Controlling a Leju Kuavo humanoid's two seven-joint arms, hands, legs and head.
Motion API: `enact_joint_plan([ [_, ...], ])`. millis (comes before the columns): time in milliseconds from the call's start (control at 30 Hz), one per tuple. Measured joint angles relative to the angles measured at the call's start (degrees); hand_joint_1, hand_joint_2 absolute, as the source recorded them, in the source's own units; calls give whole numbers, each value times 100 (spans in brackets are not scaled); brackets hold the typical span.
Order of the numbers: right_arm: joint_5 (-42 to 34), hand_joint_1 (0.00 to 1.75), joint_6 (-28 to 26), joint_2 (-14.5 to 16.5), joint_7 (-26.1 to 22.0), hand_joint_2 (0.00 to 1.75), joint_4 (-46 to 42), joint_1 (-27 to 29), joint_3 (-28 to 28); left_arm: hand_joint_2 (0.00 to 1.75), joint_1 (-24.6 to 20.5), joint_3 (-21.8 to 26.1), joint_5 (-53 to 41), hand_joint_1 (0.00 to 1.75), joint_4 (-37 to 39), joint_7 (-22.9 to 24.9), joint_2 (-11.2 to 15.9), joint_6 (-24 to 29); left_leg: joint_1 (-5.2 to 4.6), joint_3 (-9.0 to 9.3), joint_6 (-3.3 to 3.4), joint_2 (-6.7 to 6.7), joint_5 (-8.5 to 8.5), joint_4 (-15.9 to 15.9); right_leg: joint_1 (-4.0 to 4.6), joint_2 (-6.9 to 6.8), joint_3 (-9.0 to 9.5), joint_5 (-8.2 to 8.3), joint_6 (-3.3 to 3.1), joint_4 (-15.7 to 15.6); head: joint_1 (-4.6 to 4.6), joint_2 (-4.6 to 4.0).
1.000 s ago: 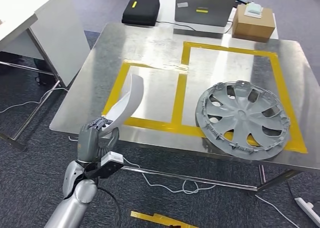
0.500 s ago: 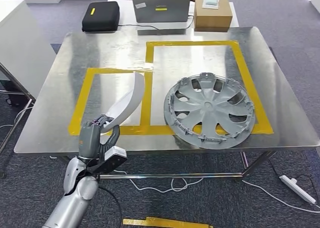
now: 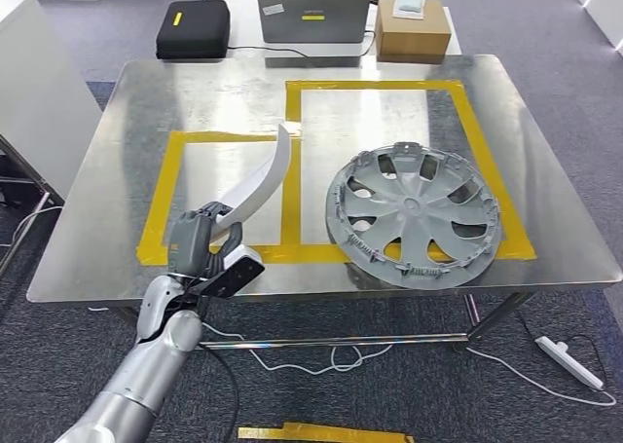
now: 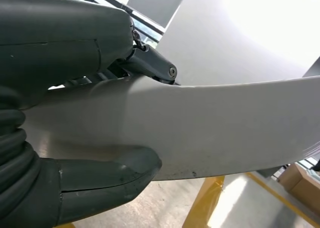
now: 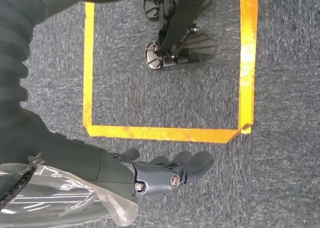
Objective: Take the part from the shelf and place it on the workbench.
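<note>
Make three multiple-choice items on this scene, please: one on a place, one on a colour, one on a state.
1. Where does the hubcap lie?
A. in the right taped box
B. on the floor
C. on the black case

2. What colour is the tape on the workbench?
A. blue
B. yellow
C. red

3. What does the left hand do?
A. hangs free
B. presses the laptop
C. grips the white part

Key: 1 A, it lies on the right box, overlapping its near tape; 2 B, the lines are yellow; 3 C, the fingers close around the part's end.
</note>
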Motion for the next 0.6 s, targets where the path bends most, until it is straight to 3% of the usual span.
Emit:
enact_joint_plan([
  [200, 50, 0, 30, -2, -1, 175, 2, -2, 16, 175, -171, 3, 15, 175, 290, 103, -11, -71, -1, -1, 10, 0, -1, 4, -1, -3, -2, 5, 30, -7, -3, 0],
  [433, 179, 0, 80, -14, -16, 175, 5, -16, 104, 175, -897, 20, -406, 175, 1366, 711, -68, -126, 8, 0, 7, 0, 9, 4, 8, -7, -8, 7, 32, 5, -3, 0],
  [500, 233, 0, 109, -17, -12, 175, 7, -19, 132, 175, -1222, -21, -928, 175, 1806, 1254, -55, -431, 11, 0, 5, -1, 12, 4, 10, -9, -10, 7, 32, 12, -3, 0],
  [600, 310, 0, 157, -27, 7, 175, 10, -23, 187, 175, -1776, -225, -2066, 175, 2640, 2606, 119, -1042, 14, 3, -4, 5, 16, 2, 12, 8, -13, 10, 26, 22, -2, 0],
])
